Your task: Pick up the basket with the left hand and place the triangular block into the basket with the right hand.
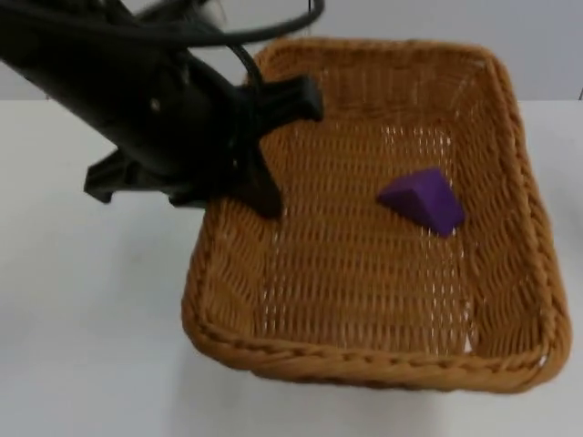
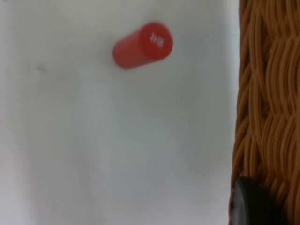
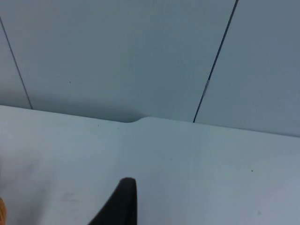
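Note:
The woven wicker basket (image 1: 364, 369) is close under the top camera, tilted and raised off the white table. My left gripper (image 1: 264, 150) is shut on its left rim. A purple triangular block (image 1: 422, 200) lies on the basket's floor, right of centre. In the left wrist view the basket's wall (image 2: 267, 93) stands beside a black fingertip (image 2: 251, 206). Of my right gripper, one black fingertip (image 3: 123, 201) hangs above bare table, facing the grey partition wall (image 3: 140, 56); nothing is at it.
A red cylinder (image 2: 143, 44) stands upright on the white table (image 2: 117, 140), below and to the left of the basket's held side. The table ends at the partition wall in the right wrist view.

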Available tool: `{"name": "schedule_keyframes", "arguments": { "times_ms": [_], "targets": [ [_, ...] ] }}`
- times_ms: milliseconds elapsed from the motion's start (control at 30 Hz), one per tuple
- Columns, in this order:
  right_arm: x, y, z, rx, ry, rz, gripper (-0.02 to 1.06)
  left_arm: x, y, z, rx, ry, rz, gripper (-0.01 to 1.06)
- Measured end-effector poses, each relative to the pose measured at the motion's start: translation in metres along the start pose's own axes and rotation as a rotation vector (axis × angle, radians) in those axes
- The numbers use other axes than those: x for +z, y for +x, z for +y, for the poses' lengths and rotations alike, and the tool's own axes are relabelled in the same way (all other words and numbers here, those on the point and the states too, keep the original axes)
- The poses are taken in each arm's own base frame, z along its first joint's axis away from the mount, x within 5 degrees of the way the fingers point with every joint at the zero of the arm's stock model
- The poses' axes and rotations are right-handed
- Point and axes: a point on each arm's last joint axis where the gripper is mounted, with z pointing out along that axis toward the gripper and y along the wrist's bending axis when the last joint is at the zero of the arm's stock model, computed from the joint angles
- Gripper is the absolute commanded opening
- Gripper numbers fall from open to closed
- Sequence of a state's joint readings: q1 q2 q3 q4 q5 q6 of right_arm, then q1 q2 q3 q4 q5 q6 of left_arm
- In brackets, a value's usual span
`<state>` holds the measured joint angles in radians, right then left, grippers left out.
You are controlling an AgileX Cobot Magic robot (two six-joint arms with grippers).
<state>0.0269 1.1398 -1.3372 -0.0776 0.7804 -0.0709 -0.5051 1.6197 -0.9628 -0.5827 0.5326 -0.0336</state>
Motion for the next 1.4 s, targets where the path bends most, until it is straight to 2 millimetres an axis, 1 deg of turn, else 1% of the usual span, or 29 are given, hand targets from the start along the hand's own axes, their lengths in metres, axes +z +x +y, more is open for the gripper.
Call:
{"name": "schedule_keyframes", "arguments": {
  "times_ms": [67,133,167,200,267,300,367,400,433,467,567,600,633,733,800,867,900,933,1067,1100,1400],
  "targets": [
    [0.000,0.001,0.000,0.000,0.000,0.007,1.05,0.007,0.001,0.004,-0.009,-0.014,0.021,0.00],
    [0.000,0.001,0.000,0.002,-0.002,0.007,1.05,0.007,0.000,0.008,-0.018,-0.021,0.021,0.00],
    [0.000,0.001,0.000,0.003,-0.004,0.008,1.05,0.005,-0.003,0.013,-0.024,-0.027,0.018,0.00],
    [0.000,0.001,0.000,0.004,-0.005,0.011,1.05,0.003,-0.007,0.020,-0.032,-0.035,0.019,0.00],
    [0.000,0.001,0.000,0.002,-0.005,0.010,1.05,-0.004,-0.016,0.040,-0.064,-0.056,0.012,0.00],
    [0.000,0.001,0.000,0.002,-0.005,0.010,1.05,-0.004,-0.016,0.040,-0.064,-0.056,0.012,0.00],
    [0.000,0.001,0.001,0.003,-0.011,0.010,1.05,-0.012,-0.023,0.060,-0.085,-0.075,0.020,0.00],
    [0.000,0.001,0.002,0.004,-0.017,0.009,1.05,-0.019,-0.028,0.077,-0.111,-0.091,0.012,0.00],
    [0.000,0.001,0.002,0.005,-0.022,0.009,1.05,-0.024,-0.032,0.088,-0.131,-0.101,0.004,0.00],
    [0.000,0.001,0.002,0.005,-0.022,0.009,1.05,-0.024,-0.032,0.088,-0.131,-0.101,0.004,0.00],
    [0.000,0.001,0.002,0.007,-0.026,0.009,1.05,-0.036,-0.040,0.115,-0.182,-0.129,-0.033,0.00],
    [0.000,0.001,0.002,0.007,-0.026,0.009,1.05,-0.039,-0.041,0.122,-0.186,-0.136,-0.044,0.00],
    [0.000,0.001,0.002,0.007,-0.026,0.009,1.05,-0.039,-0.041,0.122,-0.186,-0.136,-0.044,0.00],
    [0.000,0.001,0.003,0.010,-0.029,0.011,1.05,-0.045,-0.046,0.140,-0.216,-0.160,-0.074,0.00],
    [0.000,0.001,0.003,0.010,-0.029,0.011,1.05,-0.046,-0.046,0.144,-0.220,-0.166,-0.080,0.00],
    [0.000,0.001,0.003,0.005,-0.034,0.010,1.05,-0.037,-0.046,0.153,-0.213,-0.176,-0.056,0.00],
    [0.000,0.001,0.003,0.006,-0.037,0.010,1.05,-0.033,-0.046,0.155,-0.213,-0.176,-0.042,0.00],
    [0.000,0.001,0.003,0.006,-0.037,0.010,1.05,-0.033,-0.046,0.155,-0.213,-0.176,-0.042,0.00],
    [0.000,0.001,0.003,0.000,-0.038,0.010,1.05,-0.014,-0.044,0.166,-0.219,-0.188,-0.006,0.00],
    [0.000,0.001,0.003,0.000,-0.038,0.010,1.05,-0.014,-0.044,0.166,-0.219,-0.188,-0.006,0.00],
    [0.000,0.001,0.004,0.000,-0.043,0.012,1.05,0.012,-0.045,0.179,-0.238,-0.170,-0.013,0.00]
  ]
}}
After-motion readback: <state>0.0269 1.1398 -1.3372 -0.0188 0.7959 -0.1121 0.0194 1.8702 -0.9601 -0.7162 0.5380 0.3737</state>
